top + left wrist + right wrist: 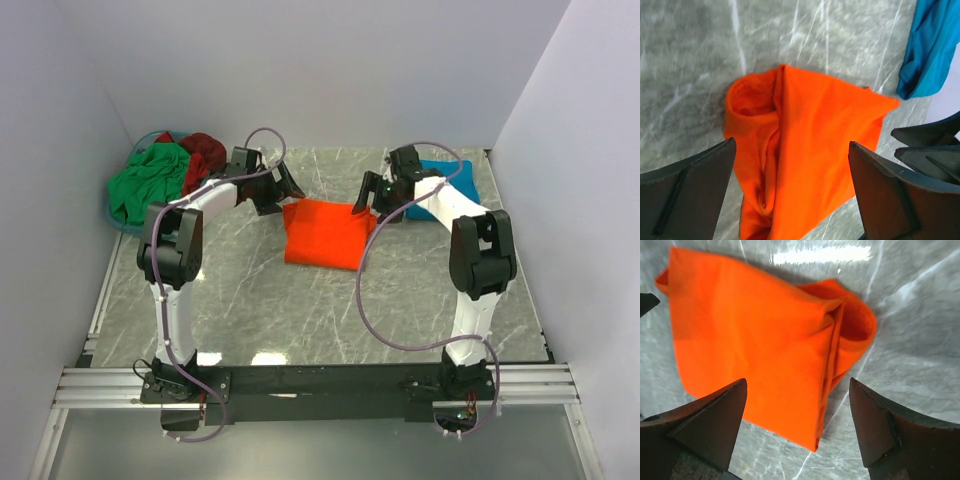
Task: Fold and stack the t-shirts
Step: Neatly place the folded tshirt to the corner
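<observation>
The orange t-shirt lies folded on the marble table, mid-way between the two arms. My left gripper hovers open over its back left corner, holding nothing. My right gripper hovers open over its back right corner, also holding nothing. In the left wrist view the orange t-shirt shows between the wide-apart fingers of the left gripper, with the teal t-shirt at top right. The right wrist view has the orange t-shirt under the open right gripper. The teal t-shirt lies behind the right arm.
A green t-shirt and a dark red t-shirt are heaped in a blue basket at the back left corner. White walls close in the table on three sides. The right gripper's dark fingers show at the left wrist view's right edge.
</observation>
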Available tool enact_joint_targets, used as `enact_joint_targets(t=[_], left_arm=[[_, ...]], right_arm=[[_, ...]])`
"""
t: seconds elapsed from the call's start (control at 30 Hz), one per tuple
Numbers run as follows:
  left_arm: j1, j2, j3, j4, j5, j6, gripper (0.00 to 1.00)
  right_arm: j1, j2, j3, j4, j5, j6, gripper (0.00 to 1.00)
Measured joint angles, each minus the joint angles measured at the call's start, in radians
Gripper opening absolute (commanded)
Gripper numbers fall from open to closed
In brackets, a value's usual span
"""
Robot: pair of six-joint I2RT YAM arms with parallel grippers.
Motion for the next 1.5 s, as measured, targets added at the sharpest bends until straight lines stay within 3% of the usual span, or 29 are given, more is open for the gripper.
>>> enact_joint_targets(t=[0.27, 0.6, 0.67, 0.7, 0.73, 0.8, 0.87, 0.9, 0.97, 1.03, 1.27, 1.3, 1.37, 1.4, 1.43, 1.47, 1.5], left_arm=[[0.000, 0.036, -0.011, 0.008, 0.027, 0.000, 0.99], [-0.003, 0.095, -0.010, 0.072, 0.115, -0.010, 0.78], [-0.003, 0.108, -0.010, 0.091, 0.137, -0.023, 0.72], [-0.003, 0.114, -0.010, 0.101, 0.150, -0.026, 0.64], [-0.003, 0.124, -0.010, 0.113, 0.164, -0.027, 0.51], [-0.003, 0.141, -0.010, 0.124, 0.186, -0.038, 0.23], [-0.003, 0.161, -0.010, 0.137, 0.207, -0.039, 0.12], [-0.003, 0.170, -0.010, 0.140, 0.217, -0.040, 0.02], [-0.002, 0.173, -0.010, 0.149, 0.236, -0.040, 0.00], [-0.002, 0.173, -0.010, 0.160, 0.251, -0.037, 0.00], [-0.003, 0.173, -0.010, 0.218, 0.338, -0.038, 0.01], [-0.004, 0.173, -0.010, 0.220, 0.339, -0.036, 0.20], [-0.004, 0.173, -0.009, 0.209, 0.336, -0.021, 0.44], [-0.004, 0.173, -0.008, 0.194, 0.335, -0.014, 0.71], [-0.004, 0.173, -0.007, 0.182, 0.333, -0.004, 0.87], [-0.004, 0.172, -0.005, 0.171, 0.340, -0.006, 0.99], [-0.004, 0.166, 0.003, 0.172, 0.356, -0.008, 0.99]], right_arm=[[0.040, 0.061, 0.023, -0.020, 0.055, -0.011, 0.88], [0.060, 0.151, 0.060, -0.011, 0.032, -0.010, 0.75], [0.066, 0.163, 0.068, 0.001, 0.007, -0.006, 0.66], [0.068, 0.167, 0.068, 0.007, -0.003, -0.005, 0.63], [0.069, 0.172, 0.069, 0.014, -0.017, 0.000, 0.54], [0.069, 0.179, 0.069, 0.023, -0.042, 0.003, 0.47], [0.070, 0.189, 0.069, 0.032, -0.066, 0.005, 0.24], [0.069, 0.194, 0.069, 0.034, -0.078, 0.010, 0.17], [0.069, 0.197, 0.069, 0.038, -0.093, 0.014, 0.08], [0.069, 0.197, 0.071, 0.039, -0.101, 0.011, 0.00], [0.058, 0.197, 0.075, 0.047, -0.127, -0.012, 0.00], [0.055, 0.197, 0.075, 0.047, -0.128, -0.017, 0.00], [0.047, 0.195, 0.075, 0.045, -0.125, -0.034, 0.00], [0.043, 0.193, 0.075, 0.042, -0.121, -0.042, 0.00], [0.040, 0.192, 0.075, 0.039, -0.116, -0.052, 0.00], [0.037, 0.189, 0.075, 0.034, -0.108, -0.063, 0.00], [0.035, 0.186, 0.076, 0.027, -0.099, -0.073, 0.00]])
